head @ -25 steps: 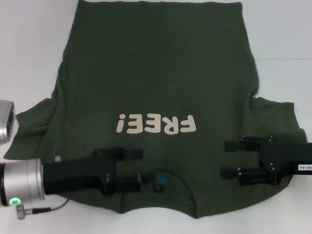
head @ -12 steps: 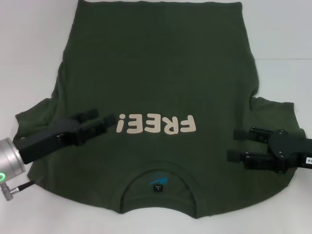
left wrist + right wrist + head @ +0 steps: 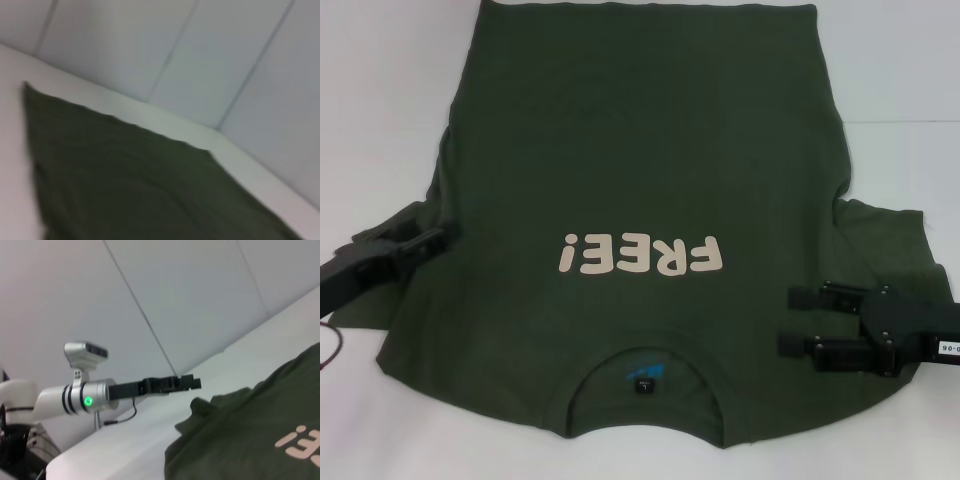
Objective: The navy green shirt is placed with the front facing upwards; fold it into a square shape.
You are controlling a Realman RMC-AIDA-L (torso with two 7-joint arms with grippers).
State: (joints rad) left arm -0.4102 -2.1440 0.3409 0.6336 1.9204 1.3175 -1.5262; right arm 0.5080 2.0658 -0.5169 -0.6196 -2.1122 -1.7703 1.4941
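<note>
The navy green shirt [image 3: 640, 200] lies spread flat and face up on the white worktop [image 3: 380, 100], collar toward the robot and hem at the far edge, so the cream "FREE!" lettering [image 3: 640, 255] reads upside down in the head view. No fold shows: both short sleeves stick out to the sides and the body is at full length, so by my reading the whole job of folding it square is still ahead. The cloth is dark olive, mostly smooth, with a small blue label [image 3: 642, 371] inside the round neck. The right gripper [image 3: 802, 320] hovers over the shoulder area beside the collar, its fingers spread apart and holding nothing. The left gripper [image 3: 428, 240] sits over the left sleeve; its fingers are parted.
</note>
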